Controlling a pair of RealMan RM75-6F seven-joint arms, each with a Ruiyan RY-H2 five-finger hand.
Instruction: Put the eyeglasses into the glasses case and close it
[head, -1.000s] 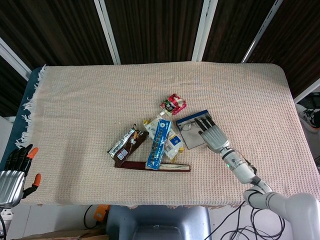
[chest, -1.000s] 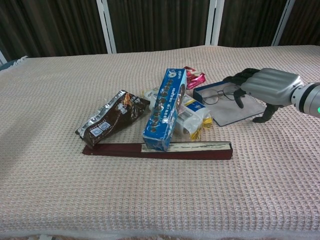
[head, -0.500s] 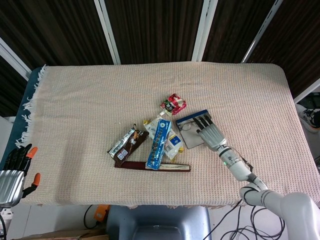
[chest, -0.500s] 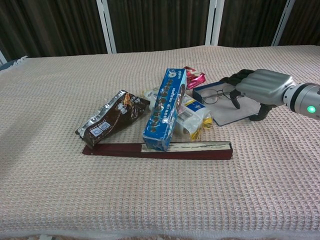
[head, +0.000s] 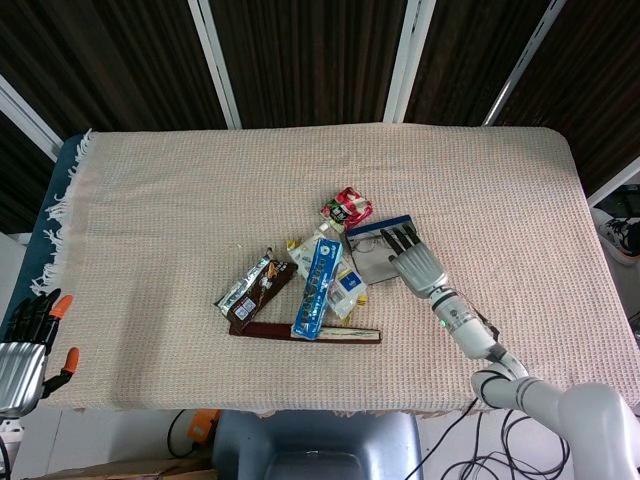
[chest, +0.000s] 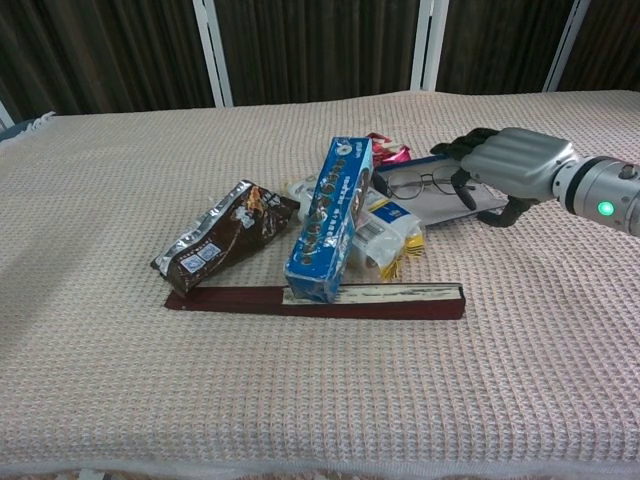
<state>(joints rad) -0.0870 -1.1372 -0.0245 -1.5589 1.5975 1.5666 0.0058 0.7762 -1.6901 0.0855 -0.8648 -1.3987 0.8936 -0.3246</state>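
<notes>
The glasses case (head: 372, 265) (chest: 440, 205) lies open, grey inside with a blue far edge, right of the snack pile. The eyeglasses (head: 368, 243) (chest: 425, 183) rest on its far part, unfolded flat. My right hand (head: 415, 262) (chest: 505, 165) covers the case's right side, fingers laid on top and thumb curled at its near right corner, holding it. My left hand (head: 22, 350) hangs off the table's near left corner, fingers apart and empty; the chest view does not show it.
Directly left of the case stand a blue box (head: 318, 285) (chest: 330, 220) leaning on white and yellow packets (chest: 385, 235), a brown snack bag (chest: 225, 235), a long dark red box (chest: 320, 300) in front, and a red packet (chest: 385, 150) behind.
My right hand has moved left and away from me, and the case with the eyeglasses has slid with it toward the blue box. The left hand has stayed put.
</notes>
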